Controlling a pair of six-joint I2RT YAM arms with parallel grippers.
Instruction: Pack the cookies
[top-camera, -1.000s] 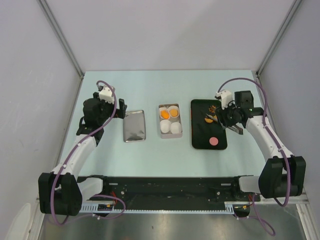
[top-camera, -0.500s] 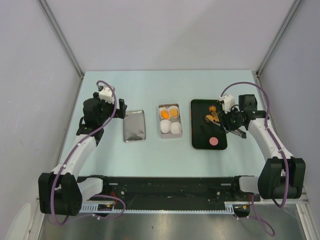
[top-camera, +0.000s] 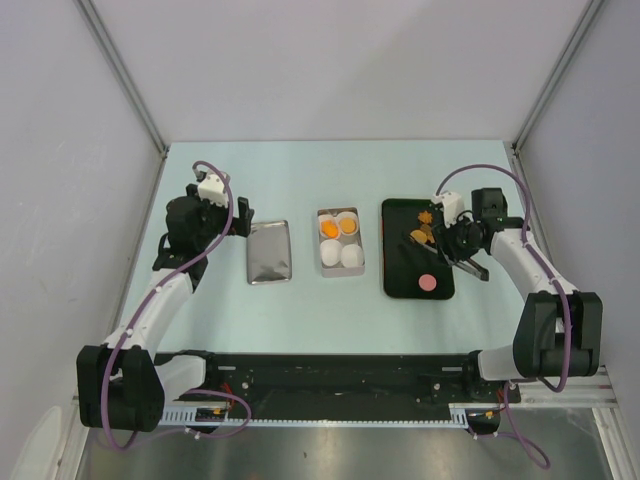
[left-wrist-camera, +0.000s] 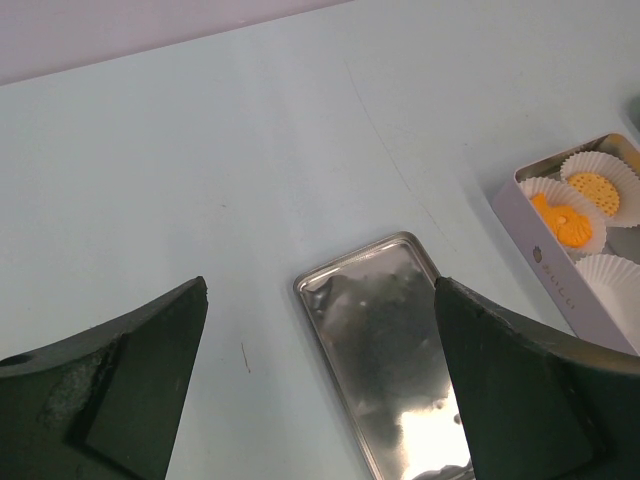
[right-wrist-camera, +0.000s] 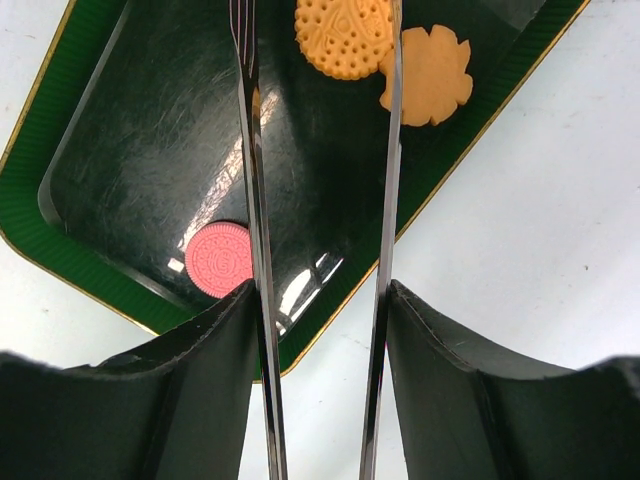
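A round orange cookie (right-wrist-camera: 345, 40) and a flower-shaped orange cookie (right-wrist-camera: 430, 82) lie at the far end of the dark green tray (right-wrist-camera: 120, 150). A pink round cookie (right-wrist-camera: 220, 260) lies nearer. In the top view the orange ones (top-camera: 424, 222) and the pink one (top-camera: 428, 283) show on the tray (top-camera: 400, 270). My right gripper (right-wrist-camera: 322, 300) holds metal tongs (right-wrist-camera: 250, 150); their two arms stand apart over the tray, tips out of view. Two orange cookies (left-wrist-camera: 566, 222) sit in paper cups in the white box (top-camera: 340, 268). My left gripper (left-wrist-camera: 320, 290) is open and empty above the silver lid (left-wrist-camera: 390, 340).
The box (left-wrist-camera: 545, 265) holds four white paper cups; the two nearer ones (top-camera: 340, 254) hold nothing. The silver lid (top-camera: 269, 251) lies flat left of the box. Grey walls close in the table on three sides.
My right gripper with the tongs has shifted slightly down and nearer along the tray's right side and turned a little. The left arm, cookies and box have not moved.
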